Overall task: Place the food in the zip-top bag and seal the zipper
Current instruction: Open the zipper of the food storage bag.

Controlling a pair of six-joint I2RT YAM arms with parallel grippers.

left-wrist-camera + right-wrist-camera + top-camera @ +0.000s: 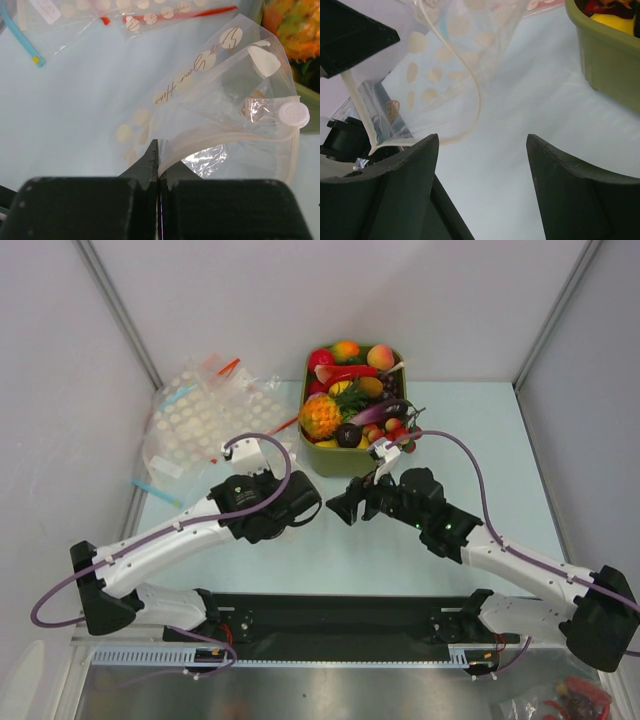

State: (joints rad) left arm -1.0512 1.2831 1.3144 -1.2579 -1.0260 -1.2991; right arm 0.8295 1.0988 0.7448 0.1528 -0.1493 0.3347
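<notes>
Hands of both arms lie near the centre of the pale blue-green desk (490,440), facing each other. Left hand (158,150): black fingers pressed together, pinching the narrow pale whitish zipper strip (235,138) of the clear crinkly zip-top bag (220,100), which is printed with cream dots and a line of script; the bag's mouth bows open toward the right of the left wrist frame. Right hand (480,165): fingers spread wide, holding nothing, with the bag's curved rim at the upper left of its frame; contact with the nearer finger cannot be told. Glossy plastic toy food (350,390), including an orange-yellow pineapple with green crown (320,417), fills the olive-green rectangular bin (335,462) at upper centre of the top frame, outside the bag. Heap of dotted clear bags with red and blue strips (205,410) lies at upper left.
</notes>
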